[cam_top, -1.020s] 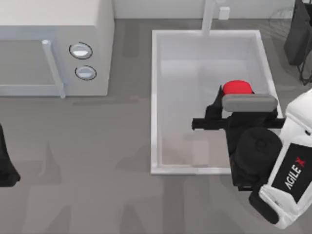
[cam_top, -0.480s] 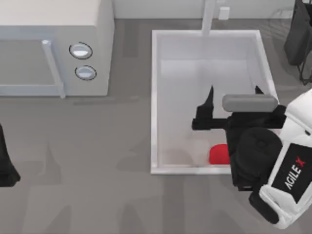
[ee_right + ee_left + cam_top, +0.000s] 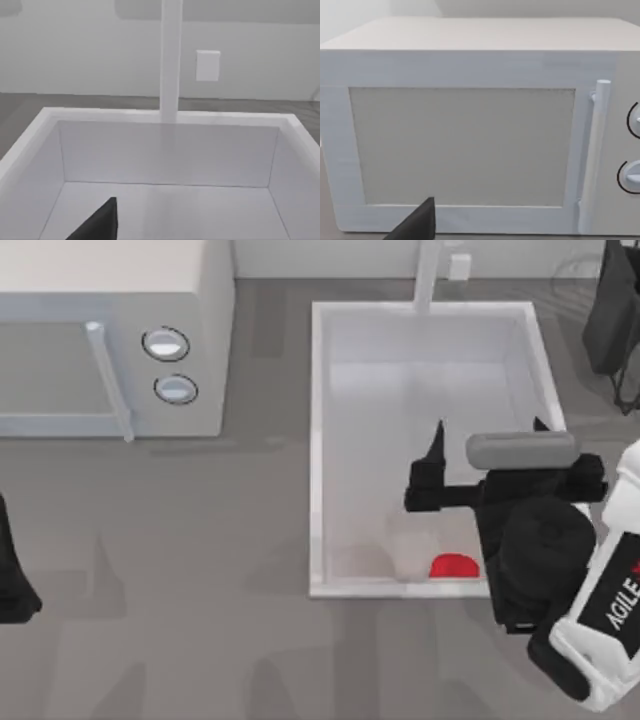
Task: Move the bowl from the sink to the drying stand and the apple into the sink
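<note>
The red apple [image 3: 453,566] lies on the floor of the white sink [image 3: 318,440], close to its near wall. My right gripper [image 3: 488,432] hovers over the sink's middle right. It is open, its two black fingertips wide apart with nothing between them. In the right wrist view one fingertip [image 3: 100,222] points at the sink's far wall [image 3: 165,150] and the tap post [image 3: 171,60]. A dark wire drying stand [image 3: 612,320] stands at the top right edge. The bowl is out of view. My left arm [image 3: 12,580] is parked at the left edge, gripper open.
A white microwave [image 3: 110,330] with two round knobs [image 3: 166,343] stands at the back left and faces the left wrist camera [image 3: 470,145]. The tap post [image 3: 428,275] rises behind the sink. Grey tabletop lies between microwave and sink.
The right gripper, shut on the apple a second ago, has opened. The apple fell to the sink floor and settled near the front wall. The right arm shifted slightly right.
</note>
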You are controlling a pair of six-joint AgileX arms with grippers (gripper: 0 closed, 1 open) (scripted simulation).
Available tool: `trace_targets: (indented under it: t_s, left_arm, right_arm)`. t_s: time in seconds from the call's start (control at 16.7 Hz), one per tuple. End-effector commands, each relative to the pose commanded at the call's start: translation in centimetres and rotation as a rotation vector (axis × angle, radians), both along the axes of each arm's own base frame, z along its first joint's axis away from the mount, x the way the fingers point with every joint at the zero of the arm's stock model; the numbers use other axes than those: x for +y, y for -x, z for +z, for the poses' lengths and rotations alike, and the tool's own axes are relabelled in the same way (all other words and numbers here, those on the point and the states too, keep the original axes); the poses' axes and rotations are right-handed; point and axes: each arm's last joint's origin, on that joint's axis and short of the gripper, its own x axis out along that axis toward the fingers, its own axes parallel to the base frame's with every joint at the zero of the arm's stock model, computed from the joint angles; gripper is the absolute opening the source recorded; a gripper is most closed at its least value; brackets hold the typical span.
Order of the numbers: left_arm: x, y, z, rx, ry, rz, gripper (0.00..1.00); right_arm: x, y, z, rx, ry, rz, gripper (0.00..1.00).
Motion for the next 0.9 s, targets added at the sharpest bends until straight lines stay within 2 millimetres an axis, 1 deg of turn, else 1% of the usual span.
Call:
trace_targets:
  t_s: [0.18,0.36,0.6,0.72,0.9]
  left_arm:
    - [0.0,0.0,0.0,0.000,0.000,0.000,1.00]
    - [0.0,0.0,0.0,0.000,0.000,0.000,1.00]
    - [0.0,0.0,0.0,0.000,0.000,0.000,1.00]
    - [0.0,0.0,0.0,0.000,0.000,0.000,1.00]
    - [0.0,0.0,0.0,0.000,0.000,0.000,1.00]
  right_arm:
    - [-2.7,1.0,1.6,0.074,0.031,0.026,1.00]
    - [-6.4,2.9,3.8,0.152,0.044,0.043,1.00]
    - [-11.3,7.1,6.5,0.196,0.017,0.050,1.00]
    - [-13.2,9.4,7.2,0.187,-0.002,0.049,1.00]
    - [-15.1,12.1,7.5,0.149,-0.023,0.041,1.00]
